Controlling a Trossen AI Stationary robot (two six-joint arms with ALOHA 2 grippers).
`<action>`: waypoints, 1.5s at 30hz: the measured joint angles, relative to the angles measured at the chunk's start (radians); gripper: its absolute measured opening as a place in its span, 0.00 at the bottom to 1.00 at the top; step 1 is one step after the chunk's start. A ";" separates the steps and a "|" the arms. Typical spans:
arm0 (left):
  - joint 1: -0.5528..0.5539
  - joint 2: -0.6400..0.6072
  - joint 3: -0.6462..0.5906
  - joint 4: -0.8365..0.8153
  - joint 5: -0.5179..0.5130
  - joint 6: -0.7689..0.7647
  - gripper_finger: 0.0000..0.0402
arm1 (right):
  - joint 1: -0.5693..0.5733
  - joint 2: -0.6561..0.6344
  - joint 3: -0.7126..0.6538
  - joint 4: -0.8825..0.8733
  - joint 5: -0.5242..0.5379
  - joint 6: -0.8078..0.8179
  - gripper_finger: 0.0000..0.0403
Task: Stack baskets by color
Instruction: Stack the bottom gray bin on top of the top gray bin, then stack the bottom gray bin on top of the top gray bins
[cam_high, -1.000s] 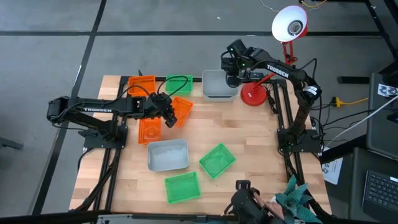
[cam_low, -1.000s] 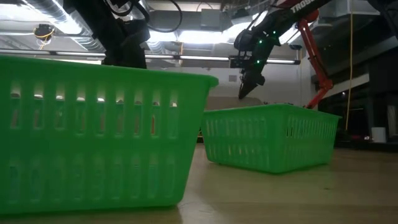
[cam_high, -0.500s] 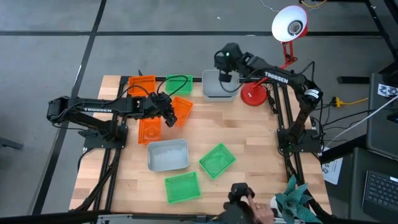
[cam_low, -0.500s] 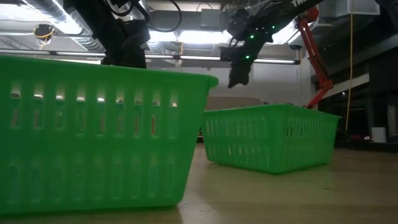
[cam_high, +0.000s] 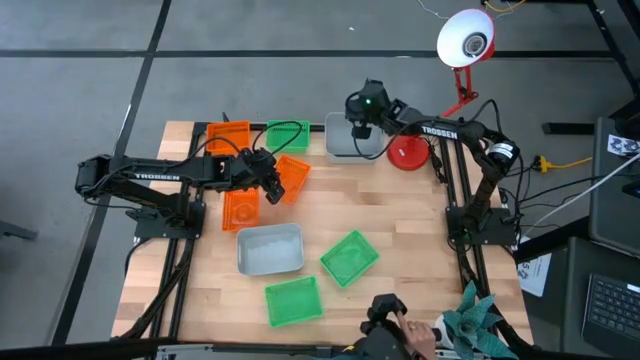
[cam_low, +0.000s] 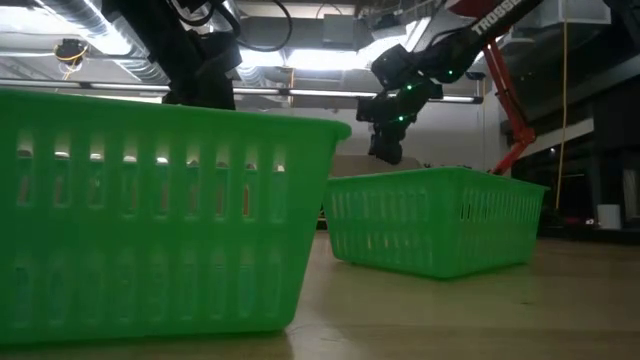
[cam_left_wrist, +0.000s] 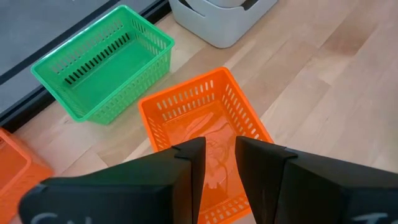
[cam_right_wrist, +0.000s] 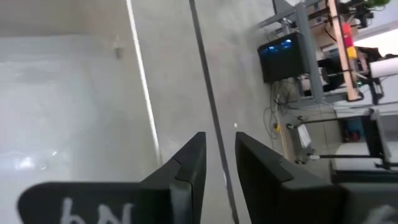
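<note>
Left tool (cam_left_wrist: 219, 163): narrow gap, you see it over the orange basket (cam_left_wrist: 202, 121) | Right tool (cam_right_wrist: 219, 163): narrow gap, over grey basket (cam_high: 347, 141), empty.

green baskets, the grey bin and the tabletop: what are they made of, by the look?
Green baskets: likely moulded plastic, slightly glossy; thin slotted walls, with light showing through the slots.
Grey bin: probably translucent plastic, smooth solid walls, milky look.
Tabletop: looks like wood, butcher-block style; pale glued strips with visible grain, matte to satin finish.
</note>
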 joint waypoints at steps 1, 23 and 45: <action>0.000 0.000 0.000 0.000 0.000 0.000 0.20 | -0.005 -0.001 -0.005 0.001 -0.016 0.000 0.21; 0.000 0.000 0.000 0.000 0.000 -0.003 0.20 | 0.001 -0.031 0.117 -0.233 -0.089 0.149 0.21; -0.249 0.000 0.050 -0.147 0.325 -0.069 0.20 | 0.124 -0.080 0.618 -1.492 -0.281 0.586 0.22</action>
